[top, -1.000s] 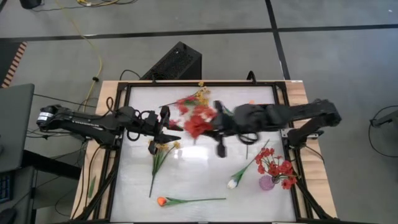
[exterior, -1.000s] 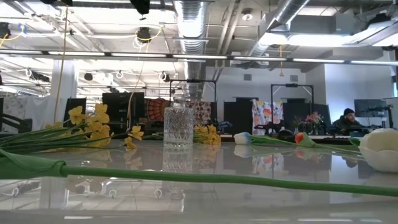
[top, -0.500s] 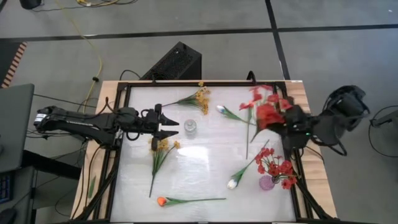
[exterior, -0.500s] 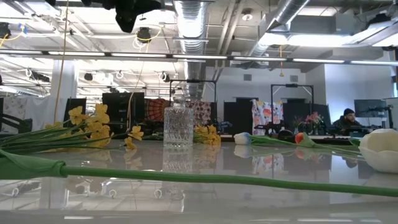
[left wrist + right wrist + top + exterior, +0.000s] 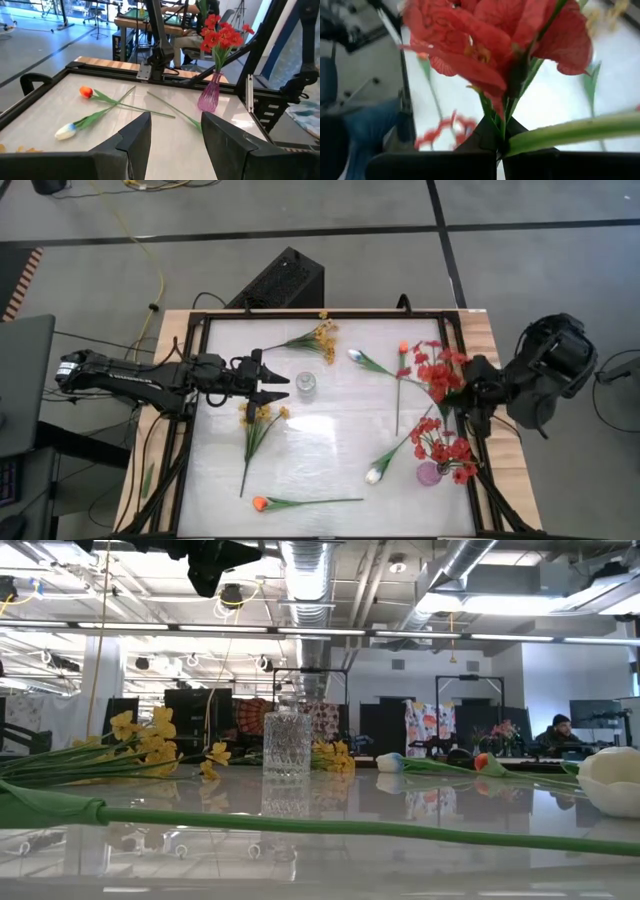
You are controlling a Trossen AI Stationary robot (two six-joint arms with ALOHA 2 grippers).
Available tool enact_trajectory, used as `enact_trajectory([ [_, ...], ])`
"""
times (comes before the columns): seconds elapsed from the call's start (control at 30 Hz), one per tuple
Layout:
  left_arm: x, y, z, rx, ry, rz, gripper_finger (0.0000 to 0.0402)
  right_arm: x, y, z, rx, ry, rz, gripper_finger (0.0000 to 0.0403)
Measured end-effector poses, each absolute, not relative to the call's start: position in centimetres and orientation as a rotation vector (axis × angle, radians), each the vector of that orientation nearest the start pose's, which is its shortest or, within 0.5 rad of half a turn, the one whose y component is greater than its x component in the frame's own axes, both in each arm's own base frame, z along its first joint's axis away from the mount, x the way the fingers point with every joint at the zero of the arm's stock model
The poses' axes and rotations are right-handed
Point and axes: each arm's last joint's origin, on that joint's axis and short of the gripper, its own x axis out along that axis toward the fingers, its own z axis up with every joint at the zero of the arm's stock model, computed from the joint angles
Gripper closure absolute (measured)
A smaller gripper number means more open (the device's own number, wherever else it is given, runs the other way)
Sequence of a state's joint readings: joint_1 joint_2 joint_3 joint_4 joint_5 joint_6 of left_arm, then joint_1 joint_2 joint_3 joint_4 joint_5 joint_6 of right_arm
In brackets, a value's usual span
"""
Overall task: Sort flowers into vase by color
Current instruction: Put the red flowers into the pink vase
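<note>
Since a second ago the right gripper has swung its red spray from mid-table to the right edge, just above the purple vase of red blooms, so delivery looks close. Its fingers pinch the stem, blossoms fanning beyond them. The left gripper waits with fingers apart beside the glass vase.

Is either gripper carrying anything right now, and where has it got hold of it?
The right gripper holds a red flower spray by the stem just below the blossoms, near the purple vase. The left gripper is open and holds nothing.
</note>
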State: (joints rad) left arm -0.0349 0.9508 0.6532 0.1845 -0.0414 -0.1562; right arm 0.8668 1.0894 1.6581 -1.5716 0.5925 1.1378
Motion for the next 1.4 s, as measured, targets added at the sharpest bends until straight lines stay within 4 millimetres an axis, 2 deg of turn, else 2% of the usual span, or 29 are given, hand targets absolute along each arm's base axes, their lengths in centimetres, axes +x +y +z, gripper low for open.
enact_trajectory([
  [0.23,21.4,-0.6,29.3,-0.162,0.115,0.009,0.0239,8.6,10.6,43.8,0.426,0.802,-0.117,0.0374],
  [0.4,21.4,-0.6,29.4,-0.164,0.107,0.010,0.0239,8.1,11.5,43.9,0.273,0.647,-0.110,0.0376],
  [0.5,21.5,-0.6,29.6,-0.168,0.084,0.012,0.0239,7.8,10.8,44.4,0.208,0.548,-0.132,0.0376],
  [0.8,21.5,-0.7,29.8,-0.204,0.062,0.005,0.0239,6.7,7.8,45.8,0.218,0.316,-0.221,0.0375],
  [0.9,21.5,-0.6,29.9,-0.204,0.053,0.009,0.0239,6.7,7.7,46.6,0.259,0.236,-0.224,0.0371],
  [1.03,21.5,-0.6,29.9,-0.202,0.054,0.009,0.0239,7.4,9.3,47.4,0.311,0.249,-0.115,0.0371],
  [1.2,21.5,-0.6,29.8,-0.178,0.059,0.011,0.0239,8.6,13.8,47.7,0.280,0.294,0.083,0.0373],
  [1.3,21.5,-0.6,29.8,-0.169,0.061,0.011,0.0239,8.0,16.0,47.3,0.237,0.296,0.153,0.0373],
  [1.4,21.5,-0.6,29.7,-0.155,0.070,0.012,0.0239,7.2,17.4,47.3,0.223,0.239,0.134,0.0373],
])
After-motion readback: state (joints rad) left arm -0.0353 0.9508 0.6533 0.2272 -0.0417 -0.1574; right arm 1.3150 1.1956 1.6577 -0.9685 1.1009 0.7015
